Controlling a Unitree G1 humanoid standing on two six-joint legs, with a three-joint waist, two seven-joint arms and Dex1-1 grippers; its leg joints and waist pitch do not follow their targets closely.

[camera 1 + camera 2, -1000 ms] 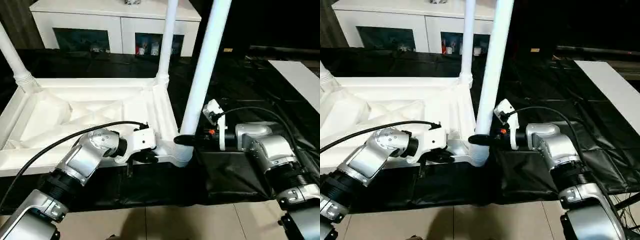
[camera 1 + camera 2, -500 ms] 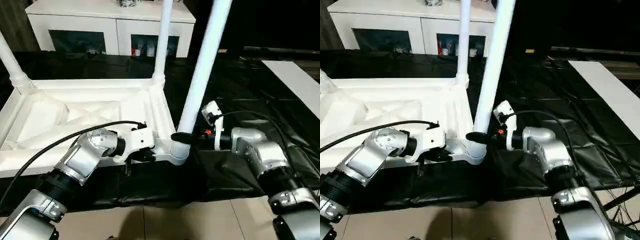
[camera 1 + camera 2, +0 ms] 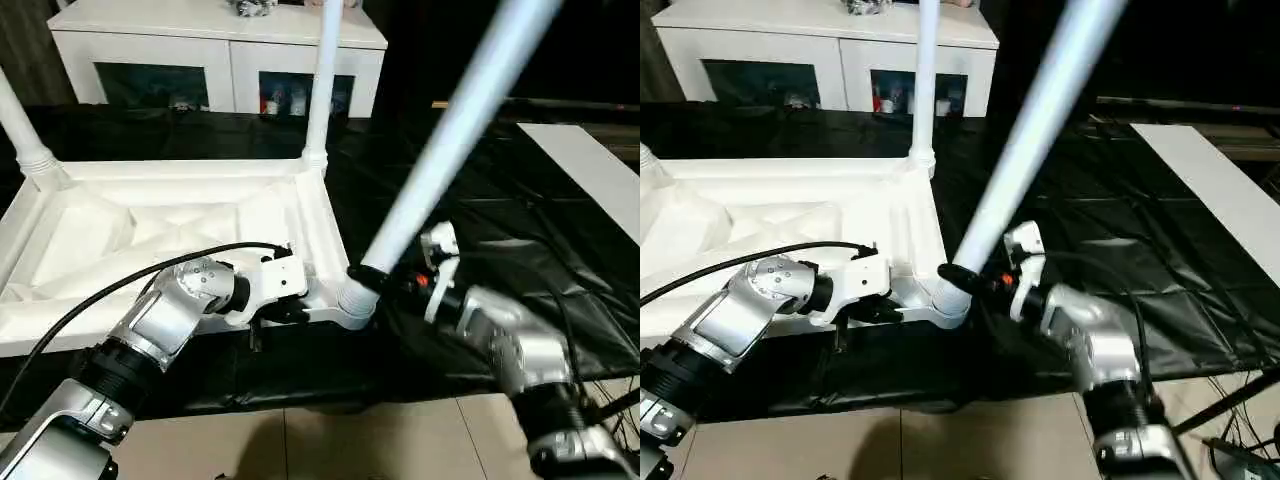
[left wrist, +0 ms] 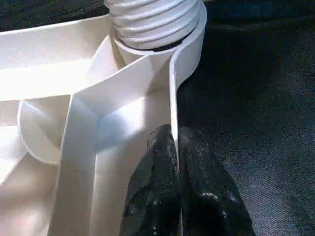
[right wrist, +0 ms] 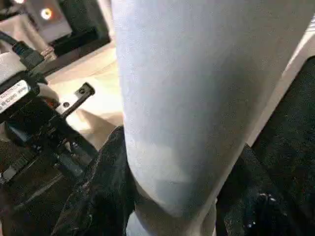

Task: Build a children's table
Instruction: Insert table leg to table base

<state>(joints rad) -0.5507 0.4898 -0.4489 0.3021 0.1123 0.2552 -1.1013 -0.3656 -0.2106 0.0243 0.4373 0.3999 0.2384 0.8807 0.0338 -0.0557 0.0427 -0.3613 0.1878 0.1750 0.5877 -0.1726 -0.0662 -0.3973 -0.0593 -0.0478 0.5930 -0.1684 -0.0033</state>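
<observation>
Your upturned table top [image 3: 150, 225] lies on the black sheet [image 3: 480, 200], two legs standing at its far corners. At about seven o'clock, your left gripper [image 4: 173, 147] is pinched together on the near rim wall beside the corner socket [image 3: 352, 300]. To the right, your right gripper [image 3: 375, 277] clamps the leg [image 3: 450, 135], which leans toward one o'clock.

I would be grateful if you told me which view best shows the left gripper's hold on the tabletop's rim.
The left wrist view: the left gripper is shut on the thin rim wall of the tabletop, just below the corner socket with the threaded leg end. The eye views show that gripper mostly hidden under its white wrist housing.
</observation>
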